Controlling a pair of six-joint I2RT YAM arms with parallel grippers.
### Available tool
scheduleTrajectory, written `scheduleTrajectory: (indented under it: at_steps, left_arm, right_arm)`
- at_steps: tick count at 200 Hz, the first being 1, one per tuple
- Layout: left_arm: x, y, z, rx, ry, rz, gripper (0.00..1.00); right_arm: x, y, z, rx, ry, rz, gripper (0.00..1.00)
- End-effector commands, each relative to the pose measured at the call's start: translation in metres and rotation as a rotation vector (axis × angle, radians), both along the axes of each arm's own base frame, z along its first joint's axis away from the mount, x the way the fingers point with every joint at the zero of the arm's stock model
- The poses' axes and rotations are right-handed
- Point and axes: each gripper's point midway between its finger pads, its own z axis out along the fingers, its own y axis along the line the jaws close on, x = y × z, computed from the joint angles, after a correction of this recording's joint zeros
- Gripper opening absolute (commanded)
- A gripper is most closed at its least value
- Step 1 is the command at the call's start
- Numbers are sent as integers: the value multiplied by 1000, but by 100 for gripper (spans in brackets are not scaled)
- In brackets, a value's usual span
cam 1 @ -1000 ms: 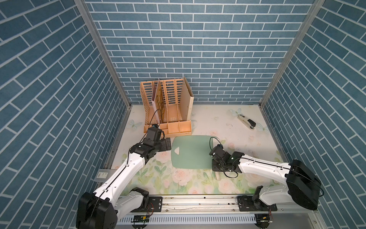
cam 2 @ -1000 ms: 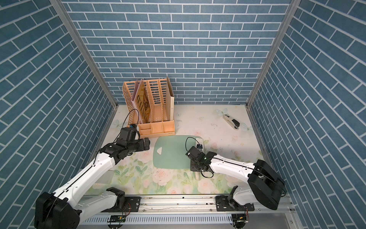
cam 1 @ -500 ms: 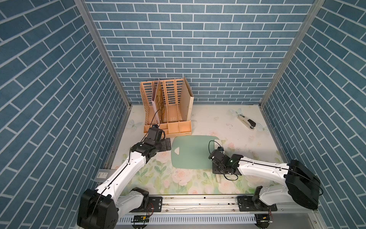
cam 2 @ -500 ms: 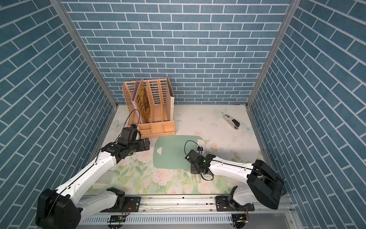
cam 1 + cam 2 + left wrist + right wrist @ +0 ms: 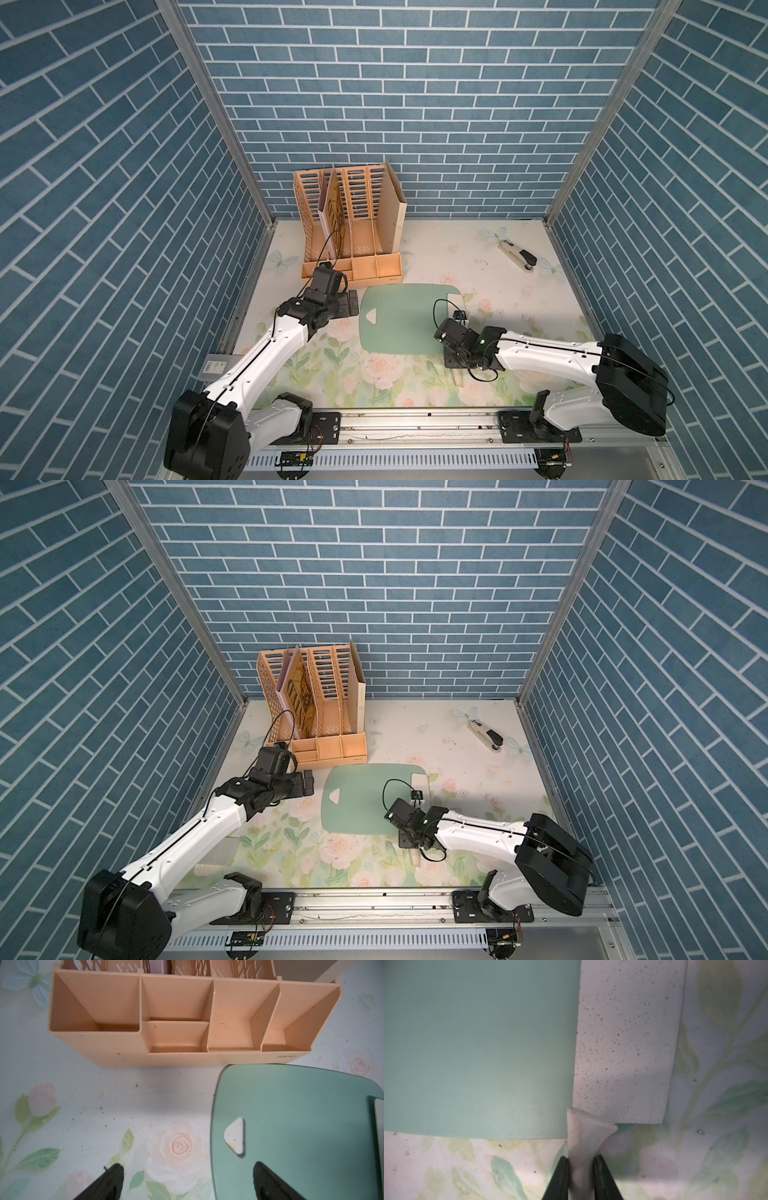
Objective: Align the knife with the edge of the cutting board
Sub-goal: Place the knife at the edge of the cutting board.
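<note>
Right gripper clamps the knife handle; left gripper stands wide open at the cutting board.

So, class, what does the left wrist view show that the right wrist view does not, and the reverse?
Left wrist only: the peach slotted file organizer with its empty front compartments, the white-rimmed triangular hole in the flat mint-green cutting board, and the open left fingers. Right wrist only: the right fingers shut on the slim cream handle of the cleaver-like knife. Both: the board, the floral table cover, and the knife's off-white blade, only a sliver in the left wrist view.
</note>
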Motion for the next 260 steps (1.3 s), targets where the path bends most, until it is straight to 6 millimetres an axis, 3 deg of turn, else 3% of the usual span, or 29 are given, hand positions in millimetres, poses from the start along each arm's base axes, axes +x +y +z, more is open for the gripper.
scheduleTrajectory:
  at_steps: [1,38,81,260]
  left_arm:
    - [-2,5,-4,23,25,13,100]
    - [-2,3,7,2,-10,-4,100]
    - [-3,-3,7,-17,-2,-32,100]
    - [-3,-4,0,-15,15,-33,100]
  right_arm:
    - [-4,0,-3,-2,17,-31,0]
    - [-7,2,-1,-10,25,-26,0]
    - [-8,7,-1,-16,29,-5,0]
    - [-30,-14,-8,-50,78,-55,0]
